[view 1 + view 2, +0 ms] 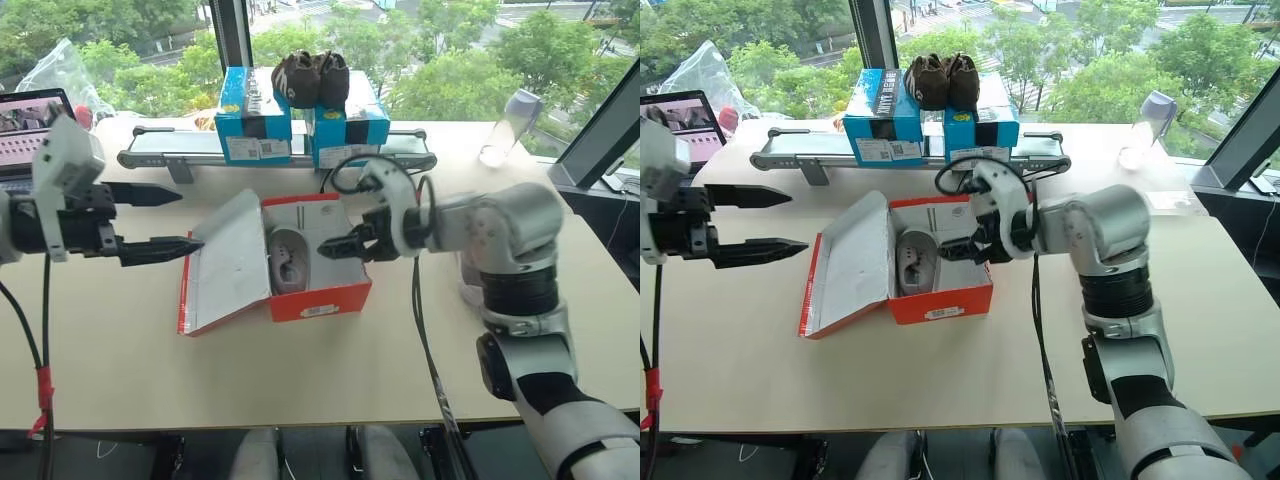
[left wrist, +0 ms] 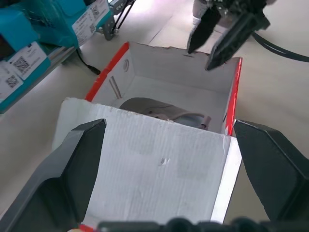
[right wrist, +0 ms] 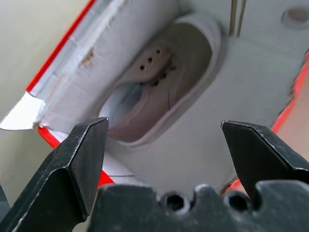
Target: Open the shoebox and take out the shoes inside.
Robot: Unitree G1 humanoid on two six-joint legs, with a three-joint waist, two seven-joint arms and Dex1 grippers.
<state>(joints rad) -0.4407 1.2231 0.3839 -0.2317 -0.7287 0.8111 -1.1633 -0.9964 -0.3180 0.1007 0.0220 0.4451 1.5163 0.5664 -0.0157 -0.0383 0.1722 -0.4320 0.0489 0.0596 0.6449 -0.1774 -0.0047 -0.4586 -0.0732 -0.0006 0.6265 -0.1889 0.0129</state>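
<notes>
beige table (image 1: 120, 360), red cardboard shoebox (image 1: 320, 298) open.

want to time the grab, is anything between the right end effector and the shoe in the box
Nothing visible. The lid is folded back to the left, and the right end effector hangs open over the box, with the shoe lying uncovered below it.

light: bright daylight from windows (image 1: 420, 60) behind bench (image 1: 300, 370) | shadows: soft, faint | glare: pale bench washed out | blur: shoe and box slightly soft in right wrist view
</notes>
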